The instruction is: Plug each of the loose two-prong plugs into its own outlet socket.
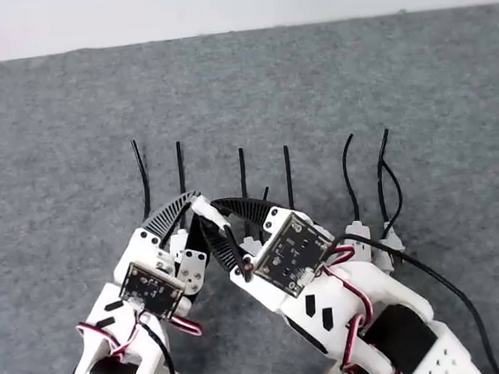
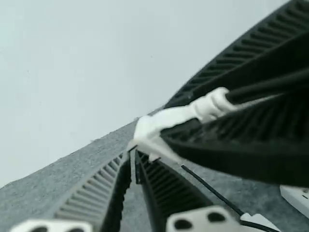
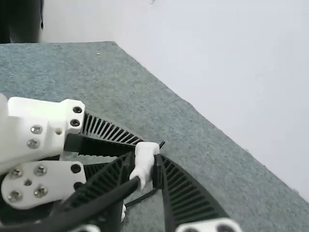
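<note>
Meeting tip to tip, right gripper [image 3: 145, 163] pinching white plug [image 3: 145, 151], left gripper [image 2: 133, 157] narrowly closed.

- No text, number, brand or sign is legible in any view.
- Left-arm circuit board [image 1: 151, 288]: it carries fine pale specks, too small to read as characters.
- Right-arm circuit board [image 1: 289, 252]: same condition, nothing can be read.
- White arm housing [image 1: 365, 286]: it carries dark angular marks that cannot be resolved as characters.
- White plug [image 3: 145, 157]: no legible marking.
</note>
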Controlling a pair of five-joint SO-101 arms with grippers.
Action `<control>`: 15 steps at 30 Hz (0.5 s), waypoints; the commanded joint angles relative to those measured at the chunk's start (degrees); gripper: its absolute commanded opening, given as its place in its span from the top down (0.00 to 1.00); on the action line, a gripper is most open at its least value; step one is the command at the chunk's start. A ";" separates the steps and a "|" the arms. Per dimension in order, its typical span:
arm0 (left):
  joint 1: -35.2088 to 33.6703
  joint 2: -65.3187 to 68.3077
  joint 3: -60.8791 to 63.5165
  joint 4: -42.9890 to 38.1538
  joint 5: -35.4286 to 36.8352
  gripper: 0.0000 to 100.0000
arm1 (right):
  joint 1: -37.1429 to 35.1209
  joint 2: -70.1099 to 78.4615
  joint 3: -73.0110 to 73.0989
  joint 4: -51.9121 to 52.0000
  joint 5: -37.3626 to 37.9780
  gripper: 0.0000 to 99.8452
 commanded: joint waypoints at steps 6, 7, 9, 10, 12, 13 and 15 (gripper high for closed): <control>-2.90 -0.88 -6.37 0.97 -0.26 0.99 | 0.84 0.84 0.88 -0.75 0.70 0.99; -2.90 -0.88 -6.37 0.97 -0.26 0.99 | 0.75 0.84 1.14 -1.27 0.70 0.99; -2.90 -0.88 -6.37 0.97 -0.26 0.99 | 0.66 0.84 2.46 -2.33 0.70 0.99; -2.99 -0.88 -6.37 0.97 -0.26 0.99 | 0.66 0.84 2.99 -3.03 0.70 0.99; -3.08 -0.88 -6.37 0.97 -0.26 0.99 | 0.66 0.84 3.43 -3.56 0.70 0.99; -2.99 -0.88 -6.37 0.97 -0.26 0.99 | 0.66 0.84 3.43 -3.56 0.70 0.99; -2.90 -0.88 -6.37 0.97 -0.26 0.99 | 0.66 0.57 3.43 -3.56 0.70 0.99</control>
